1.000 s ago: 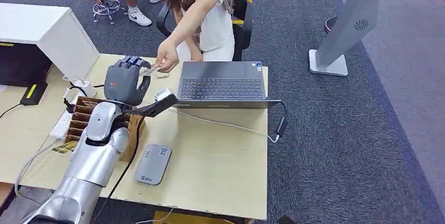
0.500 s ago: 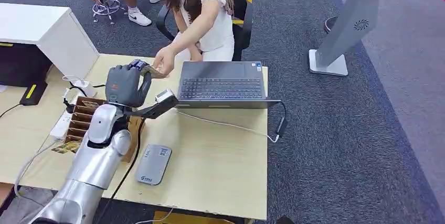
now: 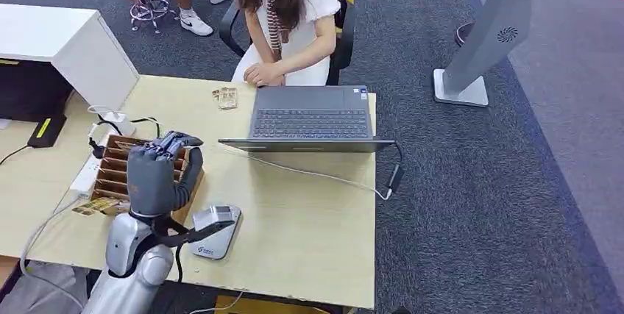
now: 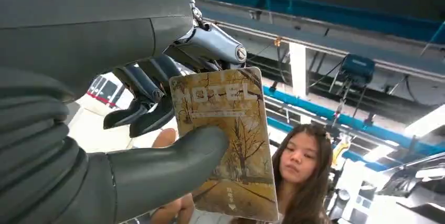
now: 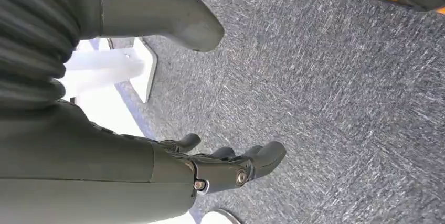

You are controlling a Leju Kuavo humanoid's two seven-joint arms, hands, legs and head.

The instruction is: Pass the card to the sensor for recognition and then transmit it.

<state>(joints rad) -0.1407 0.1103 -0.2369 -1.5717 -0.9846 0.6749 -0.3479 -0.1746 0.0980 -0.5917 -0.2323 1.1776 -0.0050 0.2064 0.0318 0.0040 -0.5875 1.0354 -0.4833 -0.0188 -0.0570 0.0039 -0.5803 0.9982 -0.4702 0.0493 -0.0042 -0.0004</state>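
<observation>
Above the pale wooden worktop (image 3: 309,204) in the head view, you will find the grey left hand (image 3: 156,174) raised, its back toward the camera, over the brown compartmented wooden card box (image 3: 110,167). The flat grey card sensor (image 3: 215,232) lies on the worktop just beside the box, partly behind the wrist camera bracket. An open grey laptop (image 3: 310,117) stands farther back, and a small stack of printed cards (image 3: 226,98) lies near its left corner. More cards (image 3: 94,206) lie beside the box. A seated person (image 3: 291,27) rests a hand on the worktop's far edge.

From the left wrist view, you can confirm the grip: the left hand (image 4: 131,145) pinches the brown printed hotel card (image 4: 225,140) with the thick thumb (image 4: 173,169) pressed on its face and the dark fingers (image 4: 144,100) behind it. The card stands upright in the grasp, its tree picture facing the camera.

From the right wrist view, note the right hand (image 5: 220,166) hanging over the grey carpeted floor (image 5: 336,93), with its fingers loosely spread, thumb apart, and nothing held.
</observation>
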